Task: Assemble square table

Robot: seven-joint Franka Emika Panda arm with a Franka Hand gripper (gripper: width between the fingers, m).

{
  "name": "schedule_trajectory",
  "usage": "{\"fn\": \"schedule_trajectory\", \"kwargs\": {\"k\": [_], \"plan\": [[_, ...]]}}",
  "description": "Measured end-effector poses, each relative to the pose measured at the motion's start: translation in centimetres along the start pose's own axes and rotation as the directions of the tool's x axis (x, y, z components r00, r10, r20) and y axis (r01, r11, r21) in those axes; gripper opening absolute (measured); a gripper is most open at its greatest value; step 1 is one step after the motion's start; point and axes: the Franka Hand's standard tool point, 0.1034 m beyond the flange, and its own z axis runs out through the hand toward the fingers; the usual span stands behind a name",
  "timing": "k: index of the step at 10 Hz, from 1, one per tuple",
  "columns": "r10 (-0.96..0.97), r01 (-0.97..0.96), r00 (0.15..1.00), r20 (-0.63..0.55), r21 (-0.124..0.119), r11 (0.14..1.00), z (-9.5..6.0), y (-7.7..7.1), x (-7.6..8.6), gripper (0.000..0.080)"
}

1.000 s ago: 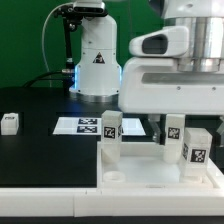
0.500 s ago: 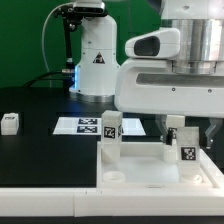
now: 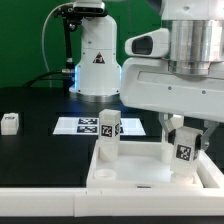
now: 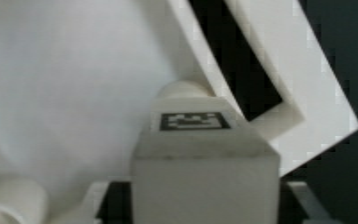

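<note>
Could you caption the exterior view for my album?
Robot claw grips an upright tagged leg on the white square tabletop; a second leg stands nearby.

Under the claw the black table carries the square tray top. The marker board lies near the claw on the exterior view's left — a loose white leg well apart, farther that way.

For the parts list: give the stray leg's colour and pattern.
Stray leg: white, black-and-white square tag; exterior view.
</note>
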Motion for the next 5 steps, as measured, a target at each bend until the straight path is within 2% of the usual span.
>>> {"fn": "schedule_trajectory", "kwargs": {"k": [1, 3, 4, 5], "plan": [[0.125, -0.125, 0.992, 0.001, 0.002, 0.992, 0.09, 0.05, 0.07, 0.0284], [0.442, -0.443, 0.897, 0.019, 0.021, 0.896, 0.18, -0.12, 0.13, 0.0284], [0.579, -0.580, 0.815, 0.037, 0.067, 0.812, 0.32, -0.25, 0.19, 0.0284], [0.686, -0.687, 0.726, 0.050, 0.101, 0.719, 0.36, 0.07, 0.06, 0.0284]]}}
